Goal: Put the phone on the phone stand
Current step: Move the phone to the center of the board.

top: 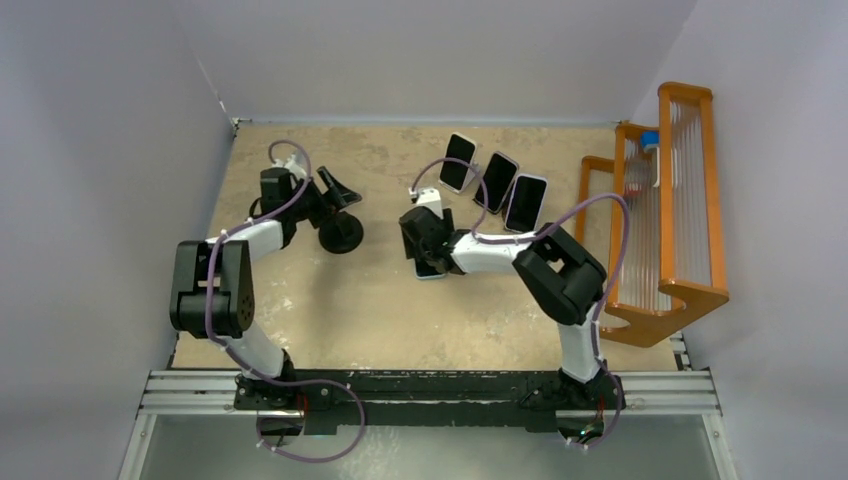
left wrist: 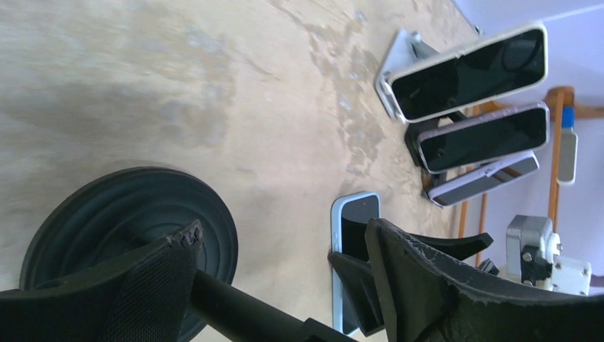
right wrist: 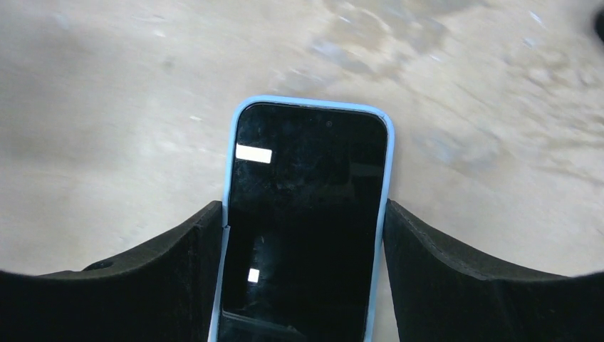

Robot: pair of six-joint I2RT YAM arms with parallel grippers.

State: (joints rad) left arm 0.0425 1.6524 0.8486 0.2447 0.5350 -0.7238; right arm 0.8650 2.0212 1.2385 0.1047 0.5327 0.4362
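Observation:
The phone [right wrist: 306,178], black-screened in a light blue case, lies flat on the table; it also shows in the top view [top: 433,270] and the left wrist view [left wrist: 352,221]. My right gripper [right wrist: 305,214] sits over it [top: 425,248], with a finger pressed against each long edge. The black phone stand [top: 341,235] has a round base [left wrist: 128,228] and a thin stem, and stands left of the phone. My left gripper [top: 316,205] is open [left wrist: 283,228]. Its fingers straddle the stem, which lies against the left finger [left wrist: 142,285].
Three other phones lean on stands at the back [top: 458,162] [top: 497,182] [top: 526,202], just beyond my right gripper. An orange wooden rack [top: 690,200] stands along the right wall. Walls close the left, back and right sides.

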